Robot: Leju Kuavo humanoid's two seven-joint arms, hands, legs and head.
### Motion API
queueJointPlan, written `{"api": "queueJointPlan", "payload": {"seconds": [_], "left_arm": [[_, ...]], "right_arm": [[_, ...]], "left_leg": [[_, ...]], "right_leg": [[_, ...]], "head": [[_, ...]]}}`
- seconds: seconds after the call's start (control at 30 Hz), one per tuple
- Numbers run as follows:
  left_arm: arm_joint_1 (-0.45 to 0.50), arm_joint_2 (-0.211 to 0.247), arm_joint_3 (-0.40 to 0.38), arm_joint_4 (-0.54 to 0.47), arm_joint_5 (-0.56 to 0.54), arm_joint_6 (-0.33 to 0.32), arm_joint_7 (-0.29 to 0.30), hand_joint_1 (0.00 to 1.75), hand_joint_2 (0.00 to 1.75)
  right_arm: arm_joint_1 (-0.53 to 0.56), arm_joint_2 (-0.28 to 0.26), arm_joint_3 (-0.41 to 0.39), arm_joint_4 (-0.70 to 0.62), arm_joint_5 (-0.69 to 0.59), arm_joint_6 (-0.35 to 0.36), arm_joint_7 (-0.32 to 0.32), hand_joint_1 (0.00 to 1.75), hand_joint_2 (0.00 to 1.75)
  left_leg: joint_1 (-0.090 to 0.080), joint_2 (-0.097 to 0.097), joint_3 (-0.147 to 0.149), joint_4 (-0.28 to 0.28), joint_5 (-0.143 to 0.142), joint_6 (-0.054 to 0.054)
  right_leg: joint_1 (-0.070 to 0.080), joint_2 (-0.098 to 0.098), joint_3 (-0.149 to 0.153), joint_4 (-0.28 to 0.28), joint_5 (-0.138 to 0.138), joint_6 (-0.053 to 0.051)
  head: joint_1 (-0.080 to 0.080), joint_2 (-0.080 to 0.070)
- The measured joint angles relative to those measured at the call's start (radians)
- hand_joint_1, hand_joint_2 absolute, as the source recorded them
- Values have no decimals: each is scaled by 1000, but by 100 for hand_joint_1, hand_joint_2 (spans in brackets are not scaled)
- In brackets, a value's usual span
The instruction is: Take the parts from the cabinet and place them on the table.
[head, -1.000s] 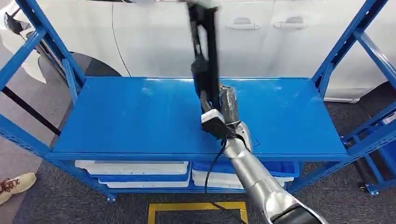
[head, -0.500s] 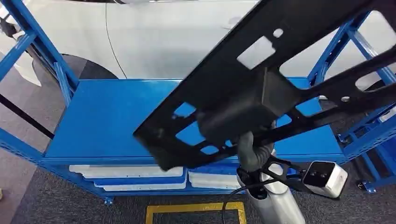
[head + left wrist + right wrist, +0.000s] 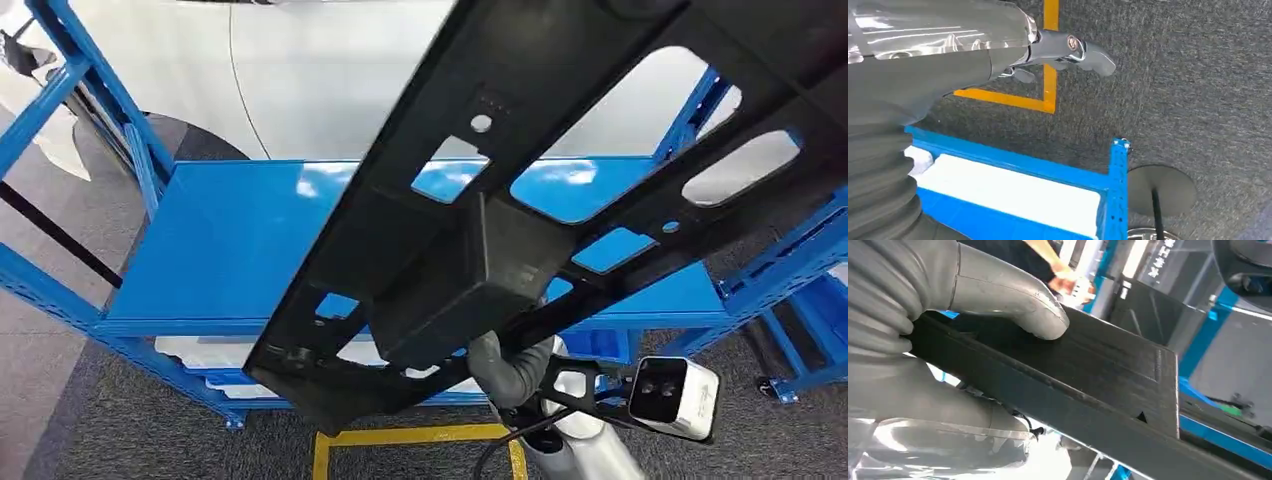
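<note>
My right hand (image 3: 515, 365) grips the black plastic panel (image 3: 520, 210), raised diagonally across centre frame above the blue shelf (image 3: 230, 250); my left hand (image 3: 1068, 50) holds nothing, fingers apart.

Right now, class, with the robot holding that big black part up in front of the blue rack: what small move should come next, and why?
Probably carry the black part clear of the blue rack, keeping the grip. The right hand grips it, thumb pressed on top, and it hangs tilted above the shelf, not yet set down. The left hand holds nothing.
</note>
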Motion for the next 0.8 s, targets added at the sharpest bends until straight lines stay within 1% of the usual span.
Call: {"api": "queueJointPlan", "payload": {"seconds": [0.03,0.07,0.1,0.13,0.17,0.2,0.23,0.27,0.3,0.33,0.37,0.4,0.43,0.47,0.5,0.53,0.57,0.6,0.63,0.67,0.7,0.73,0.77,0.8], "left_arm": [[0,1,0,0,0,0,3,0,175],[1,1,0,0,0,0,3,0,175],[2,2,0,0,0,0,3,0,175],[4,2,0,0,0,-2,3,0,175],[5,3,0,0,0,-2,4,0,175],[5,4,0,0,0,-3,4,0,175],[5,5,0,0,0,-3,4,0,175],[5,5,0,0,0,-3,4,0,175],[6,5,0,0,0,-3,4,0,175],[7,5,0,0,0,-3,4,0,175],[7,5,0,0,0,-3,4,0,175],[6,6,0,0,0,-3,7,0,175],[4,8,0,0,0,-2,11,0,175],[2,11,2,0,0,3,15,0,175],[5,11,4,0,0,8,22,0,175],[7,11,5,-1,0,11,24,0,175],[11,15,6,-1,0,13,29,0,175],[14,15,8,0,0,14,37,0,175],[15,15,9,0,0,15,44,0,175],[15,15,9,0,0,15,49,0,175],[17,15,9,0,0,15,55,0,175],[20,15,8,0,0,15,64,0,175],[23,15,8,0,0,15,70,0,175],[26,15,8,0,0,15,77,0,175]], "right_arm": [[0,-1,5,0,3,-5,-11,175,175],[0,-2,9,0,12,-8,-23,175,175],[-1,-3,12,0,25,-11,-37,175,175],[-2,-4,16,0,38,-15,-49,175,175],[-3,-4,20,-2,48,-21,-60,175,175],[-2,-5,23,-2,54,-22,-63,175,175],[-3,-5,26,-2,56,-24,-65,175,175],[-2,-6,27,-1,57,-24,-66,175,175],[-2,-8,29,-1,57,-24,-68,175,175],[-2,-9,29,-1,57,-24,-69,175,175],[-2,-9,30,-1,58,-25,-70,175,175],[-2,-9,30,-1,60,-31,-75,175,175],[-2,-8,30,-2,61,-37,-80,175,175],[-2,-8,30,-2,62,-40,-84,175,175],[-2,-8,30,-2,65,-42,-87,175,175],[-1,-8,30,-2,67,-43,-87,175,175],[2,-9,30,-2,70,-42,-88,175,175],[6,-10,30,-1,76,-39,-88,175,175],[14,-12,30,0,81,-35,-89,175,175],[18,-16,30,0,87,-29,-89,175,175],[22,-19,30,0,95,-19,-89,175,175],[32,-23,30,0,100,-9,-90,175,175],[42,-25,30,0,100,-1,-90,175,175],[52,-28,30,0,102,3,-90,175,175]], "left_leg": [[0,0,-3,-3,7,-7],[-1,0,-3,-6,14,-15],[4,-1,-9,-1,9,-19],[5,-1,-20,19,-27,-21],[6,-2,-40,76,-86,-23],[6,-1,-62,149,-139,-26],[6,-1,-83,226,-180,-29],[6,-1,-98,292,-202,-31],[6,-1,-91,307,-194,-30],[6,-1,-60,276,-169,-27],[5,-1,-4,199,-133,-21],[3,-1,63,101,-107,-12],[-3,0,120,15,-115,-1],[-8,3,141,-20,-125,0],[-12,2,132,-14,-111,0],[-14,2,129,-21,-113,3],[-17,2,126,-21,-106,9],[-6,3,122,-36,-90,18],[-4,10,119,-41,-76,23],[-3,10,104,-42,-65,33],[-3,10,91,-41,-55,32],[-4,10,76,-40,-45,32],[-4,10,63,-39,-36,30],[-4,11,49,-36,-28,28]], "right_leg": [[3,0,-2,0,-1,-6],[3,0,-7,-3,6,-16],[-8,-4,-11,-14,19,-27],[-5,-6,-19,-14,27,-34],[-4,-6,-30,-13,35,-42],[-2,-6,-40,-13,43,-43],[1,-7,-51,-12,52,-44],[4,-8,-63,-10,60,-45],[6,-8,-76,-8,67,-44],[8,-8,-86,-5,74,-44],[11,-8,-97,-2,80,-43],[12,-8,-105,1,85,-42],[12,-9,-109,5,90,-40],[17,-10,-113,7,95,-34],[13,-12,-111,4,101,-26],[9,-11,-113,4,106,-20],[8,-11,-113,0,114,-14],[14,-10,-117,-1,116,-7],[8,-8,-126,10,94,-2],[7,-9,-143,53,34,1],[2,-9,-163,118,-26,6],[-1,-9,-185,202,-79,11],[-2,-9,-197,265,-102,15],[-5,-9,-195,297,-95,18]], "head": [[0,0],[0,0],[0,0],[0,0],[0,0],[0,0],[0,0],[0,0],[0,0],[0,0],[0,0],[0,0],[0,0],[0,0],[0,0],[0,0],[0,0],[0,0],[0,0],[0,0],[0,0],[0,0],[0,0],[0,0]]}}
